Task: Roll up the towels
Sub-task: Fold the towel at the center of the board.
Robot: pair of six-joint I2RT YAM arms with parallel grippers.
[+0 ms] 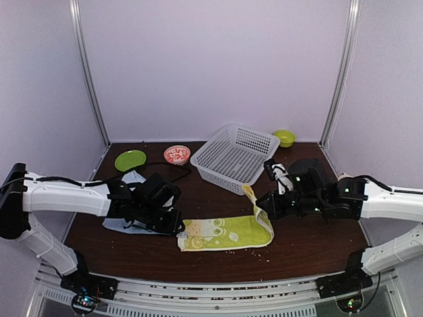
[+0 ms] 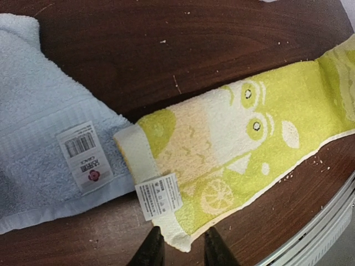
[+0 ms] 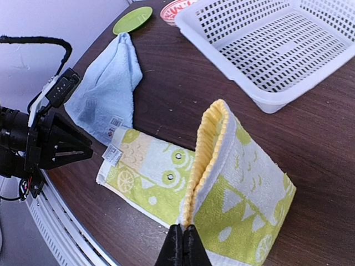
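- Two towels lie on the table (image 1: 310, 238). The lime-green towel (image 1: 225, 232) is folded into a long strip near the front edge. The pale blue towel (image 3: 105, 88) lies flat just beside the strip's left end.
- State, right gripper (image 3: 181, 235): clenched on the folded right end of the lime-green towel. It holds that end raised and curled back over the strip.
- State, left gripper (image 2: 183, 231): jaws part-way apart, hovering just above the left end of the strip near its care label (image 2: 159, 195). No pinch on the cloth is evident.
- Handling: expect both towels to be light, soft and limp. Cloth of this kind sags from a single pinch. Its layers will likely slide apart unless you take all of them together at the folded edge.
- Hold point: treat the raised end as the likely start of the roll. Pin the opposite end flat with the left gripper so that the strip does not drag along the wood.
- Surroundings: the white basket (image 1: 211, 173) stands just behind the raised end, so allow clearance for the right wrist. The green plate (image 1: 130, 160), the red-and-white bowl (image 1: 176, 154) and the small green bowl (image 1: 285, 137) sit along the back, well apart from the strip.
- Obstruction: the left arm (image 1: 66, 195) hangs over the pale blue towel. The front table edge is near the strip, so guard against cloth slipping over it.
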